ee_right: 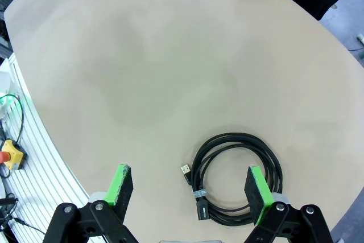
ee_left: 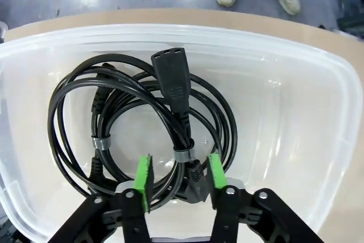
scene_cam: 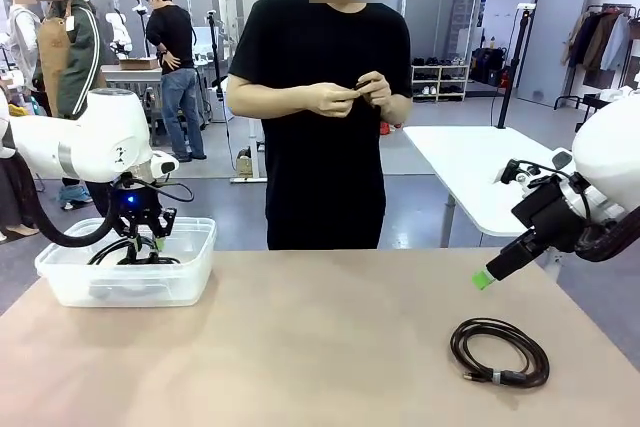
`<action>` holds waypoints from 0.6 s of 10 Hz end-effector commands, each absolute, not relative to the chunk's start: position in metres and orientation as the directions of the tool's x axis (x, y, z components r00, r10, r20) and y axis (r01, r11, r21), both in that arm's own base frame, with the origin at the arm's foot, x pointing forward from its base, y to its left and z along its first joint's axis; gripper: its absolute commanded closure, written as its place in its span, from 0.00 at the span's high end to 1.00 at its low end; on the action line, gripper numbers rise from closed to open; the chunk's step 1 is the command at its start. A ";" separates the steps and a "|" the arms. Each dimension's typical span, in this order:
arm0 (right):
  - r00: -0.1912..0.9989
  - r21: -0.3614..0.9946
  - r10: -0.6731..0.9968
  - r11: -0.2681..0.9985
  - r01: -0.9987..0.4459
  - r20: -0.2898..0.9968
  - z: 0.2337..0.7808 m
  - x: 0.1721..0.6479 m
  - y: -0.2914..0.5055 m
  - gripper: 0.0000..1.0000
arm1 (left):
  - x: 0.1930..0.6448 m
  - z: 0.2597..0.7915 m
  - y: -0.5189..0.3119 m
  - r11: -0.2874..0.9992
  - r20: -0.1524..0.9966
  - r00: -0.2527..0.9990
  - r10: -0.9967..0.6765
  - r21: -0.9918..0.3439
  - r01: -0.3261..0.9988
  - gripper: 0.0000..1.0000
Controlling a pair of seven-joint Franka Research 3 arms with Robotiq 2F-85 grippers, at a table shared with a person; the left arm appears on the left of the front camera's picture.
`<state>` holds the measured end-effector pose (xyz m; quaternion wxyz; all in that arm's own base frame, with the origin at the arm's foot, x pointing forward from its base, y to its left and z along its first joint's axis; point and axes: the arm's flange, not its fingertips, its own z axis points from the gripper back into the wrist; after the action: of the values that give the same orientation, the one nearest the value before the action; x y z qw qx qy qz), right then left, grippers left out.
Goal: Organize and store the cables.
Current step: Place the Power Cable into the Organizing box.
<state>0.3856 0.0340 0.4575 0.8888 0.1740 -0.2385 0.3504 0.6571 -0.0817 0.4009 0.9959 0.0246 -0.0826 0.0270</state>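
Observation:
A coiled black cable (ee_left: 170,83) with a black plug lies inside the clear plastic bin (ee_left: 296,118) at the table's left. My left gripper (ee_left: 180,177) hangs in the bin (scene_cam: 195,257) over that coil (scene_cam: 112,253), its green pads apart with strands of the cable between them, jaws not pressing on it. In the front view the left gripper (scene_cam: 140,240) sits well above the bin floor. A second coiled black cable (scene_cam: 500,352) lies on the table at the front right. My right gripper (scene_cam: 484,279) hovers open above and to the left of it; its wrist view shows the loop (ee_right: 239,136) between the open fingers.
A person in a black shirt stands at the far side, both hands (scene_cam: 350,97) held together at chest height around something small and dark. The tan tabletop (scene_cam: 320,327) is bare between bin and right cable. A white table (scene_cam: 480,162) stands behind on the right.

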 end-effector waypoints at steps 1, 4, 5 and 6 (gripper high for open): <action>0.641 0.143 0.529 0.699 -0.701 0.556 0.457 0.388 0.035 1.00 | 0.653 0.415 -0.078 0.998 0.171 0.984 0.052 0.032 -0.058 1.00; 0.641 0.143 0.529 0.699 -0.701 0.556 0.457 0.388 0.035 1.00 | 0.647 0.418 -0.077 0.998 0.180 0.982 0.051 0.035 -0.058 0.95; 0.641 0.143 0.529 0.699 -0.701 0.556 0.457 0.388 0.035 1.00 | 0.644 0.420 -0.077 0.998 0.187 0.981 0.053 0.033 -0.060 1.00; 0.641 0.143 0.529 0.699 -0.701 0.556 0.457 0.388 0.035 1.00 | 0.640 0.422 -0.076 0.997 0.195 0.979 0.060 0.032 -0.068 1.00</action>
<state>0.3856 0.0340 0.4575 0.8889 0.1740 -0.2386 0.3503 0.6513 -0.0799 0.4199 0.9948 0.0231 -0.0951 0.0286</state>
